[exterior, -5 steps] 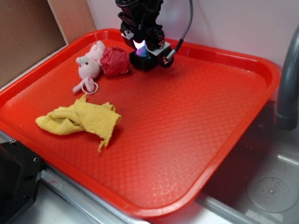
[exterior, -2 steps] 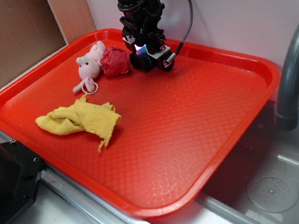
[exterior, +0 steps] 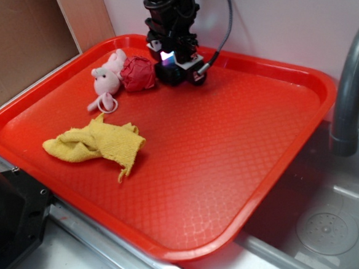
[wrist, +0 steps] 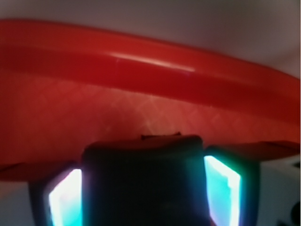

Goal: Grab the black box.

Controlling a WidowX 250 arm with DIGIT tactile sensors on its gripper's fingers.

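Since the red tray takes up nearly the whole exterior view, I start there: it sits beside a sink with a grey faucet at the right, and the far rim runs along a white wall. On the tray lie a yellow cloth near the front left, a pink plush toy further back, and a red ball just beside it.

At the far side of the tray, just right of the ball, my end effector stands low over the black box. From the wrist view the black box fills the space between the 2 glowing fingers, which stand close against its left and right sides. I judge the end effector closed on the box, though I cannot see whether the pads press firmly or only touch. The box appears to rest on the tray, not lifted.

As for handling, I judge the box light and stiff, with flat sides that suit a parallel pinch. Its matte surface should offer fair friction, but the rounded edges could let it roll out if gripped near a corner. I would hold it across the middle of its 2 opposite flat faces, low enough to keep it from tipping.
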